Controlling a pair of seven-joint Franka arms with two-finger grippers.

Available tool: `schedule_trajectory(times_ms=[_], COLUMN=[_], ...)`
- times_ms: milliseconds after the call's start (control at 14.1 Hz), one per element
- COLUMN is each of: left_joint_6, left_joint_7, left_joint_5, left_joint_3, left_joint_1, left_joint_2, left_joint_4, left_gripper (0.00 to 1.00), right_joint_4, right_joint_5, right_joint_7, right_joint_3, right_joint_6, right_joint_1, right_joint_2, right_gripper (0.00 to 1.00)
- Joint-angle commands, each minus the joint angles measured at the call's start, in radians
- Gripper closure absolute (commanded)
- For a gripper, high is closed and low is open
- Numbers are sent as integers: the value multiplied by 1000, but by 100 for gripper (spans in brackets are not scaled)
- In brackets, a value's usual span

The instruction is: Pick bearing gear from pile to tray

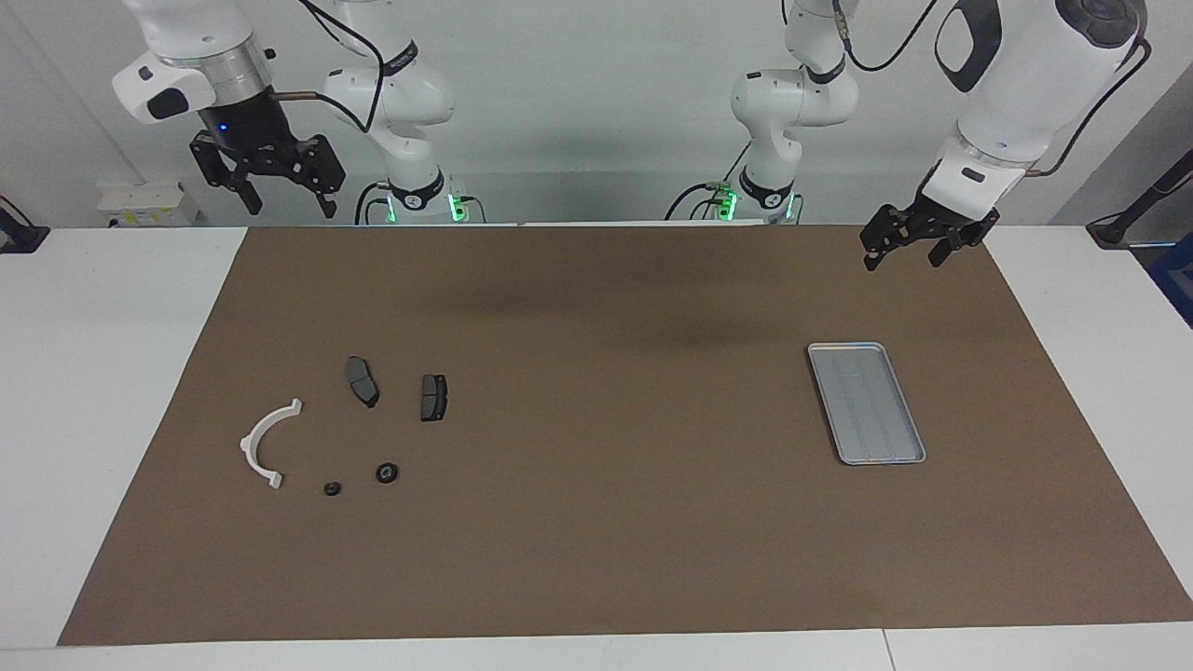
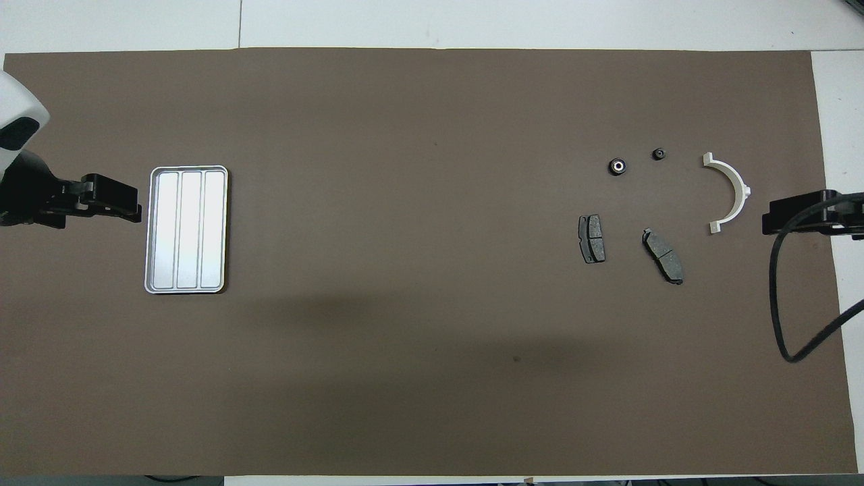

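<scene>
Plainly unlabelled, the tray (image 1: 866, 403) and pile (image 1: 347, 431) lie well apart; left claw (image 1: 918, 248) and right claw (image 1: 284, 191) hang open.

A matt brown mat (image 1: 596, 522), paper-like and smooth, covers a white table (image 1: 102, 373) with a smooth, faintly glossy top. The tray (image 2: 152, 229) is silvery metal with a soft sheen and a ribbed base. The arc (image 2: 736, 192) looks like smooth white plastic. Two pads (image 2: 592, 238) show dull, grainy grey faces. Two small round parts (image 2: 617, 166) are black, the larger with a bright centre. The arms (image 1: 1025, 75) wear glossy white shells, with matt black grippers.
</scene>
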State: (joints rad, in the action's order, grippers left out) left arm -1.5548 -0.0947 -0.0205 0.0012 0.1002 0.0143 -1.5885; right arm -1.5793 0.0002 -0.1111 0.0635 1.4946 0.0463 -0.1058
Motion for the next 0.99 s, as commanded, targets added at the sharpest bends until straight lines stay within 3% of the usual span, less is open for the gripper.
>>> schedule_trajectory(times_ms=[0,922], left_joint_6=[9,9], left_joint_7=[3,3], left_joint_5=[1,-1], left_joint_3=[8,6], left_joint_1=[7,7], left_joint_2=[-23,-23], left_joint_4=[-19,-19], left_gripper=[0,0], right_joint_4=[-21,-19], right_joint_5=[21,21], right_joint_7=[25,33], right_joint_3=[6,1], right_joint_6=[15,4], right_joint_1=[18,17], right_joint_2=[-18,-31], right_gripper=[0,0])
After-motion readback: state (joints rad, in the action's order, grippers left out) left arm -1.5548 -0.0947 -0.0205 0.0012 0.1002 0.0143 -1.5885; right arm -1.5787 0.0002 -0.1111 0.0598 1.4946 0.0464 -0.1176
